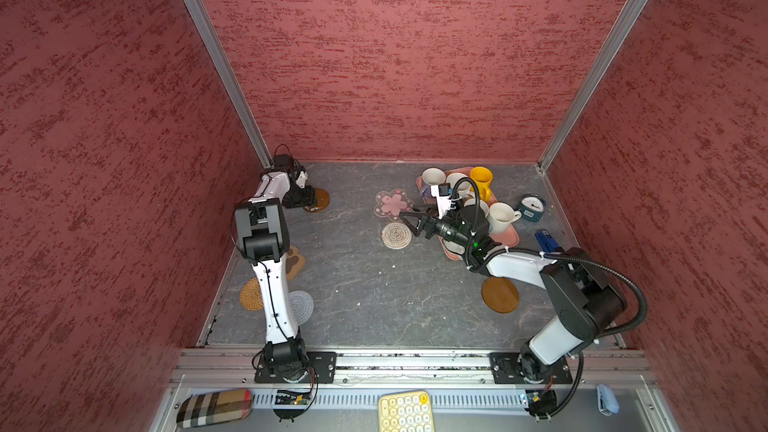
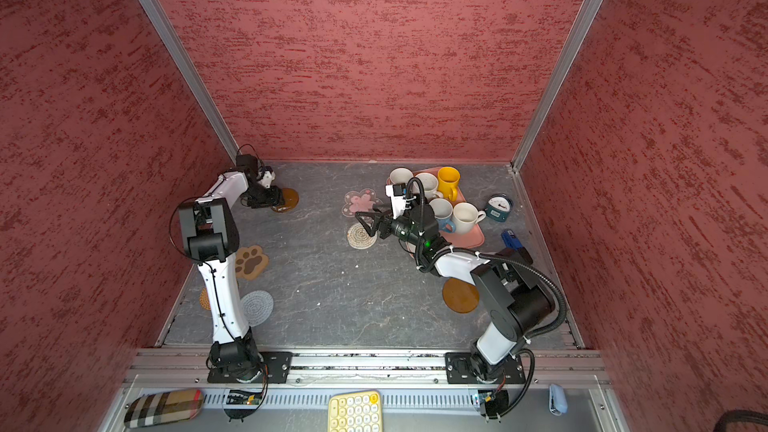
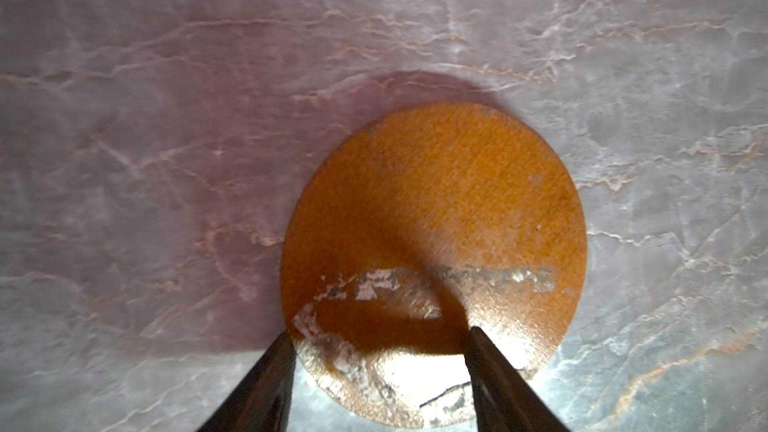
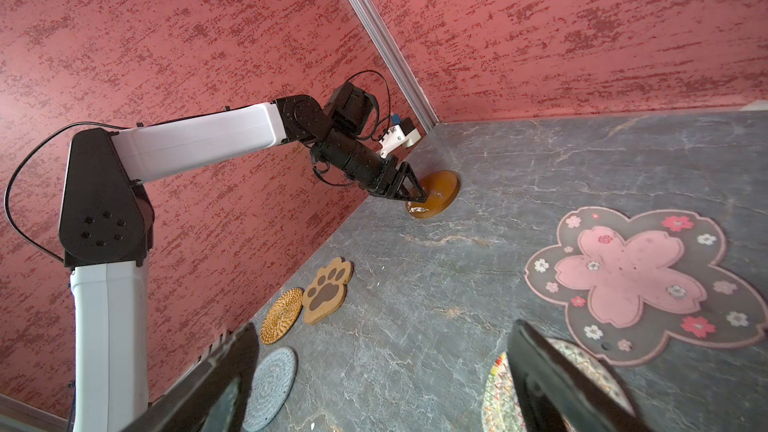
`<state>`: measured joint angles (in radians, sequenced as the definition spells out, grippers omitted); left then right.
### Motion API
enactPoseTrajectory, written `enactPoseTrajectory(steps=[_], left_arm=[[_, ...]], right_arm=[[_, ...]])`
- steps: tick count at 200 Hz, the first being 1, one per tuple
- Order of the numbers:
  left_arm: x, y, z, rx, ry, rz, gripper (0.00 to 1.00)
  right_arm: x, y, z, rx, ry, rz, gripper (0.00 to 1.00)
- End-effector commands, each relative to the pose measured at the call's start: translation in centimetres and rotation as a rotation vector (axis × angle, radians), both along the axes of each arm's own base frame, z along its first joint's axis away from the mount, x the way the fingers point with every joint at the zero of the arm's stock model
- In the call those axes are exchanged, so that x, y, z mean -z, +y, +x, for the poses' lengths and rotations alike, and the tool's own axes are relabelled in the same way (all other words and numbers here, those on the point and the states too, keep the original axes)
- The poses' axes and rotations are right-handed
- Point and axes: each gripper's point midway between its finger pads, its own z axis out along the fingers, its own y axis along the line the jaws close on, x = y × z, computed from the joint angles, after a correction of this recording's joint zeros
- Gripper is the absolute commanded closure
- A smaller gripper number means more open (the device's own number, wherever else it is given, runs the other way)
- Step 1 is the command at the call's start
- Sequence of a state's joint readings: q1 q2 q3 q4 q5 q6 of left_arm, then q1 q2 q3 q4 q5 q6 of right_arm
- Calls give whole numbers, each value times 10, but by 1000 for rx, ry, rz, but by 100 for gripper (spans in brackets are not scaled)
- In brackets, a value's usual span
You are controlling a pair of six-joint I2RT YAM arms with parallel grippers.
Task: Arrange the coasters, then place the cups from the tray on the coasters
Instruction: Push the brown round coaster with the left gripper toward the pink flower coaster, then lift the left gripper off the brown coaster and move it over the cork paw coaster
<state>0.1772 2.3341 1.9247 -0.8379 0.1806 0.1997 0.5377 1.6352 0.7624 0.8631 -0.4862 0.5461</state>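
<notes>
we see the brown disc coaster (image 3: pixel 436 201) flat by the worktop's (image 1: pixel 374 297) back left corner, middle open; left gripper (image 3: pixel 380 332) part open astride its rim, holding nothing; right gripper (image 1: pixel 405 224) wide, empty, over the woven coaster (image 1: pixel 395 238).

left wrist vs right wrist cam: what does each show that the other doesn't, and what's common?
Left wrist only: a close-up of the brown round coaster with its worn silvery patches. The left gripper has its jaws apart over one edge.

Right wrist only: the whole left arm, paw coaster, tan woven coaster, grey woven coaster, flower coaster, a multicoloured woven coaster by the open right gripper, and the red walls.

Both: that brown coaster, the left gripper's tips at it, and the marbled table.
</notes>
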Motion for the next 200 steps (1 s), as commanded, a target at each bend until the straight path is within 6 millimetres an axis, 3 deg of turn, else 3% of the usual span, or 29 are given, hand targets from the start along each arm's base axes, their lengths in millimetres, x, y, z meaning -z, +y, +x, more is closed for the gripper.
enactPoseTrajectory(steps=[1,73,147,171,200], left_arm=[[9,-24,-4,67,38,-4,36],[1,-76,8,172,36,10,36],[6,-129,1,265,51,11,36],[3,-136,1,278,47,14,36],[-12,-132,1,266,33,19,33]], right_arm=[[-17,1,3,-9,-42,25,6],[-22,-2,0,-5,-53,30,6],[-29,-8,-5,2,-71,40,6],[-29,-8,-6,2,-69,43,6],[-28,-10,-6,14,-64,34,6]])
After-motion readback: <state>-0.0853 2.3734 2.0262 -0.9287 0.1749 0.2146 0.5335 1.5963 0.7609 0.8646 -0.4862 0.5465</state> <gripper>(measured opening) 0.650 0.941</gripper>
